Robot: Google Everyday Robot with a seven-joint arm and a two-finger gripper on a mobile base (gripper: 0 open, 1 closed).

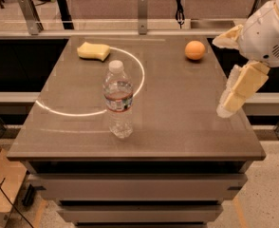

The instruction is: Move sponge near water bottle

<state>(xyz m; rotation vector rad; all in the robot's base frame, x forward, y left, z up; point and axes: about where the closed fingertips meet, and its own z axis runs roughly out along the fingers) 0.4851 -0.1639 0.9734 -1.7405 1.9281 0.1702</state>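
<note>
The pale yellow sponge [93, 51] lies flat at the far left of the table [177, 127]. The clear water bottle [118, 101] with a white cap stands upright near the table's middle, closer to the front, well apart from the sponge. My gripper [220, 75] hangs over the table's right edge, far from both sponge and bottle. Its tan fingers [237, 90] stand apart, and it is open and empty.
A round orange fruit [195, 50] sits at the far right of the table, just behind and left of the gripper. A bright curved light streak [73, 112] runs across the tabletop around the bottle. A rail and dark gaps border the table's back and sides.
</note>
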